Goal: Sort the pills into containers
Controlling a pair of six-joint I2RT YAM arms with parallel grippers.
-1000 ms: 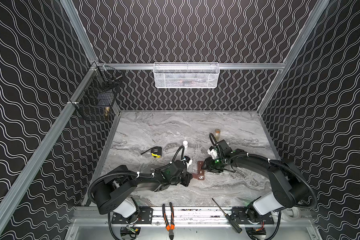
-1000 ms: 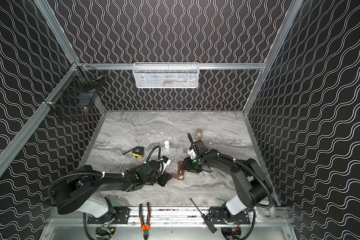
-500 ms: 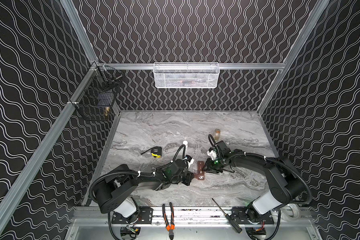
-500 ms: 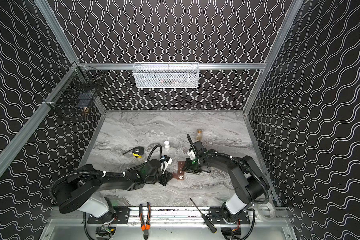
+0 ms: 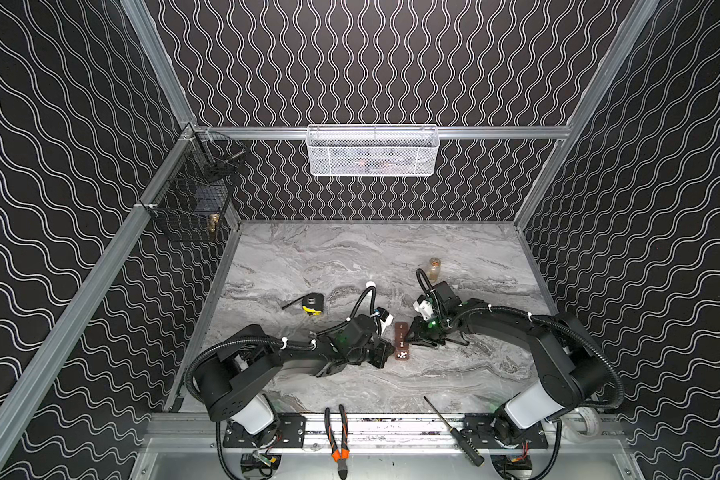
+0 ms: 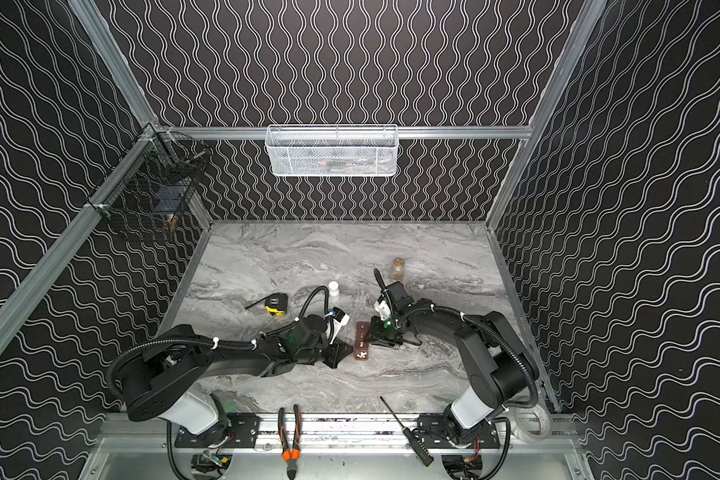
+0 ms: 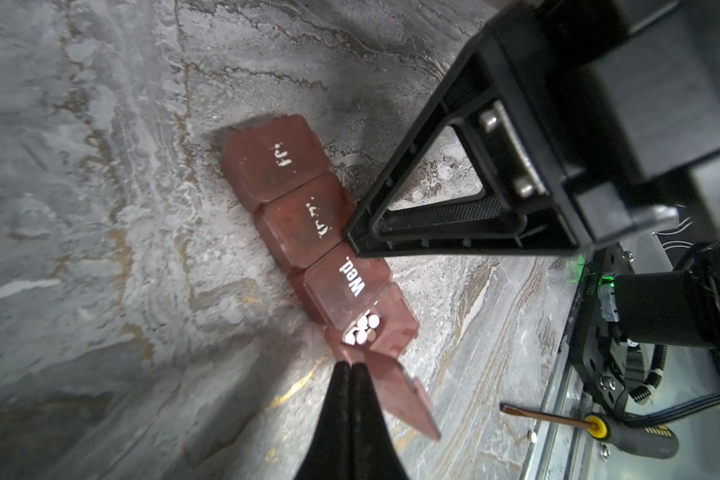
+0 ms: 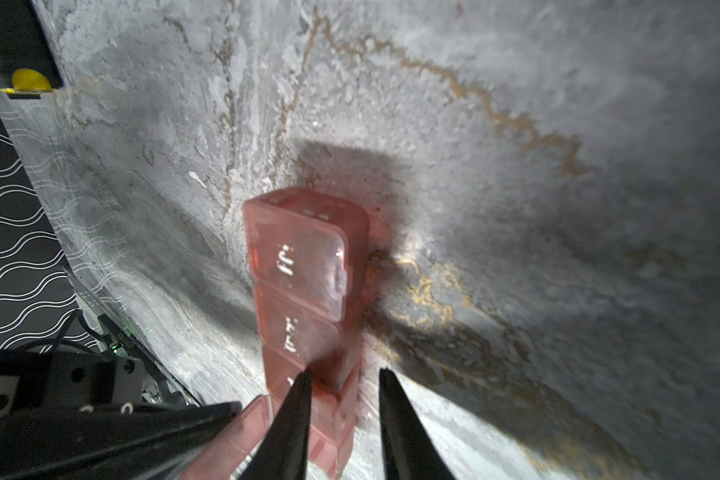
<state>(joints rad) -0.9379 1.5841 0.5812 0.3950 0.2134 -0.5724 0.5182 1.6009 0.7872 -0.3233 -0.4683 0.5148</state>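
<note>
The containers (image 5: 400, 337) (image 6: 361, 340) are a reddish-brown strip of four joined compartments lying on the marble table between both arms. Three lids are down. The end compartment nearest the front stands open and holds several white pills (image 7: 362, 328) (image 5: 402, 355). Its lid (image 7: 395, 395) is tilted partly up. My left gripper (image 7: 350, 365) (image 5: 388, 354) is shut with nothing in it, its tips at that lid's hinge. My right gripper (image 8: 345, 373) (image 5: 412, 338) straddles the strip's long edge (image 8: 350, 357) by the "Wed" compartment (image 7: 346, 286), jaws still open around it.
A yellow-black tape measure (image 5: 312, 303), a white bottle (image 6: 333, 289) and an amber vial (image 5: 434, 268) stand farther back. Pliers (image 5: 336, 436) and a screwdriver (image 5: 454, 428) lie on the front rail. A white basket (image 5: 373, 151) and a black wire basket (image 5: 192, 195) hang on the walls.
My right gripper's wrist has shifted slightly towards the strip. The left arm has moved right, towards the strip; the strip has stayed where it was.
</note>
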